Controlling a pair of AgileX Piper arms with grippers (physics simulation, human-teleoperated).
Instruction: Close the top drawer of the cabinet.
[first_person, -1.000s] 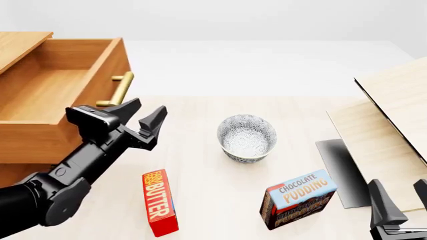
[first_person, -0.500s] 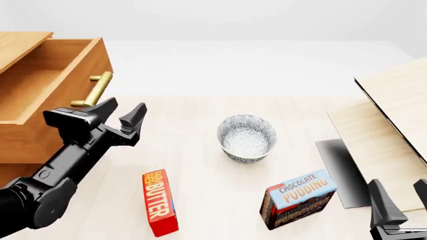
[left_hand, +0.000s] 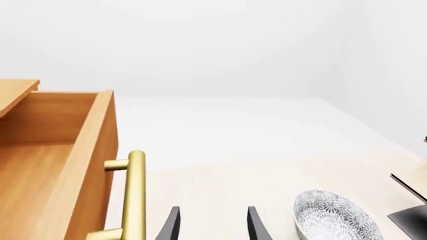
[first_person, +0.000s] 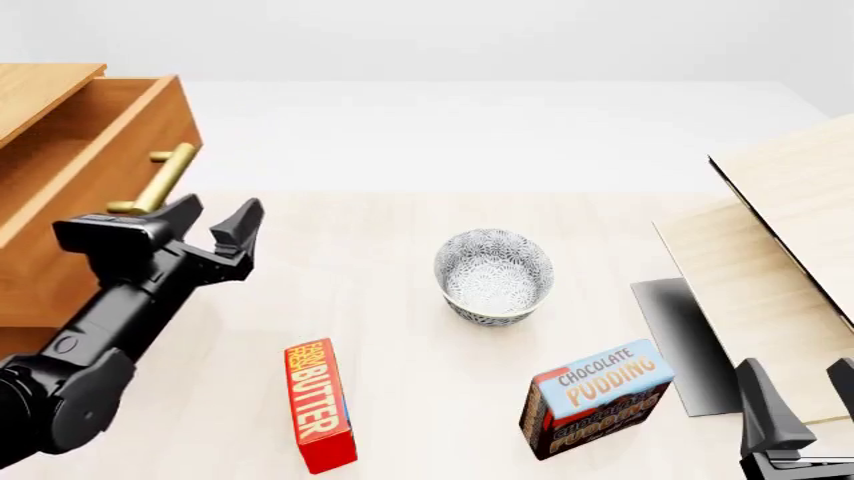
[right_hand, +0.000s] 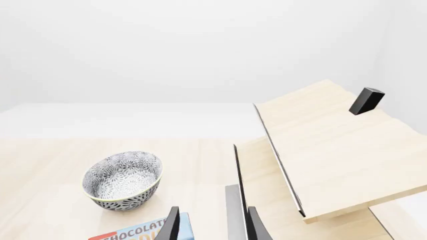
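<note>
Top drawer (first_person: 80, 170) part-open, projecting from cabinet (first_person: 40, 85) at far left of the table (first_person: 387, 250). Left gripper (first_person: 207, 228) just beside the drawer front, fingers spread, holding nothing; brass handle (first_person: 154, 180) lies immediately to its left, bar long axis running along the front face. Judged: push must go leftward, into the cabinet. Left arm far nearer; right gripper (right_hand: 210, 222) sits spread near the pudding box (first_person: 594, 395). Bowl (first_person: 494, 275) well apart; open room around the left gripper.
</note>
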